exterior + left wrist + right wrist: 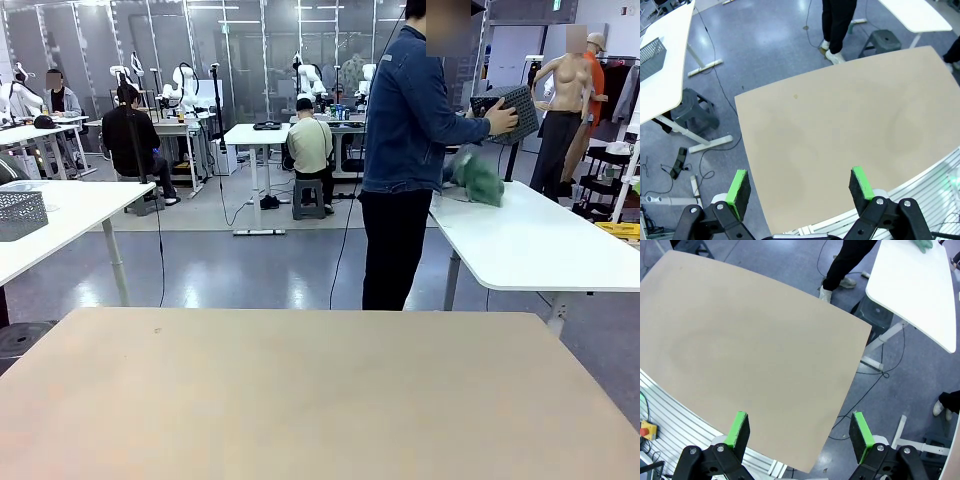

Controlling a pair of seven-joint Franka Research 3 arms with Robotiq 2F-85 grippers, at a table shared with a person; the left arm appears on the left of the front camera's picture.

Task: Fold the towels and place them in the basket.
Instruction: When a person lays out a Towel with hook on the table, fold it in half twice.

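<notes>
A person in a denim jacket (405,110) is standing at the far side of the beige table (300,400), turning toward a white side table (540,245) at picture right and holding the dark grey mesh basket (507,108) up at chest height, one hand (499,120) gripping its near edge. The mint green towel (478,178) is lying crumpled on that white table, just below the lifted basket and close to the person's waist. A paler cloth seems to be lying beside it, though it is too small to tell clearly. In the right wrist view, a corner of the green towel is peeking in at the top edge above the white table's surface. The left gripper (800,182) is hovering above the near edge of the beige table with its jaws spread wide, green pads (738,189) well apart and nothing between them. The right gripper (800,425) is likewise hanging over the near edge of the table, its jaws gaping and holding nothing, green pads (860,432) facing each other across bare tabletop. A second mesh basket (20,212) is sitting on another white table (70,225) off to the left. The person's dark trousers and pale shoes are showing beyond the far edge of the beige table in both wrist views.
</notes>
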